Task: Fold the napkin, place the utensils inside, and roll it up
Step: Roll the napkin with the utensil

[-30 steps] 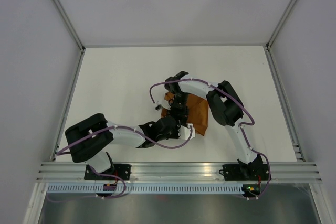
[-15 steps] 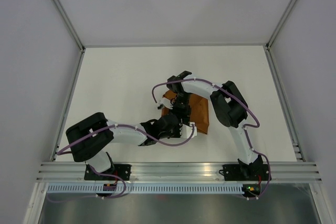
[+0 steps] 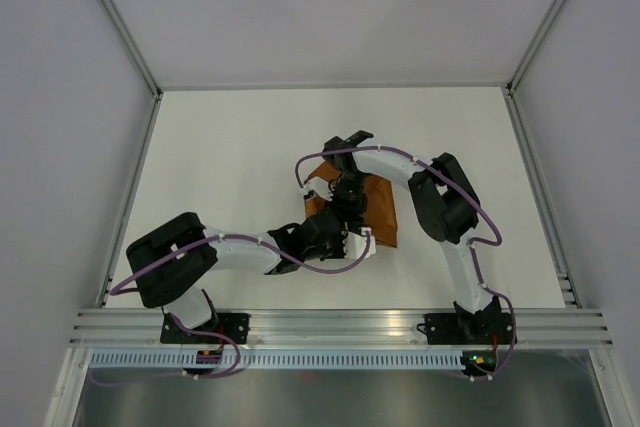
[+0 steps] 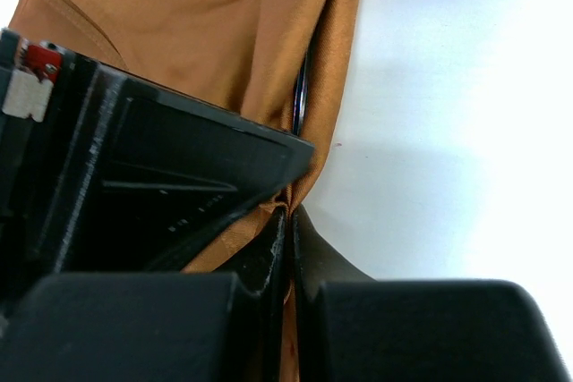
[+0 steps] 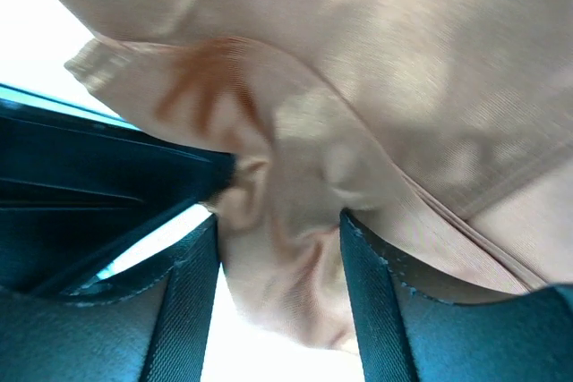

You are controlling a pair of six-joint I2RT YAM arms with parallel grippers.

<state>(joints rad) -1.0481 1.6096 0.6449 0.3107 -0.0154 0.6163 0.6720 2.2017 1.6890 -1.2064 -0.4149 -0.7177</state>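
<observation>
The rust-brown napkin (image 3: 382, 209) lies bunched and folded at mid-table between the two arms. My left gripper (image 3: 347, 234) is shut on a thin edge of the napkin (image 4: 206, 24), with the cloth pinched between its fingers (image 4: 292, 248). A slim dark strip, likely the fork handle (image 4: 300, 96), shows inside a fold of the cloth; the tines are hidden. My right gripper (image 3: 345, 199) sits just above the left one, its jaws opening, with loose napkin (image 5: 403, 60) between them.
The white table (image 3: 230, 167) is walled in by grey panels on the left, far and right sides. A metal rail (image 3: 340, 325) runs along the near edge. The two grippers almost touch over the napkin's left side.
The right gripper has shifted a little away, pulling the napkin's left part up; a cloth corner now sticks out to its left. The left gripper has barely moved.
</observation>
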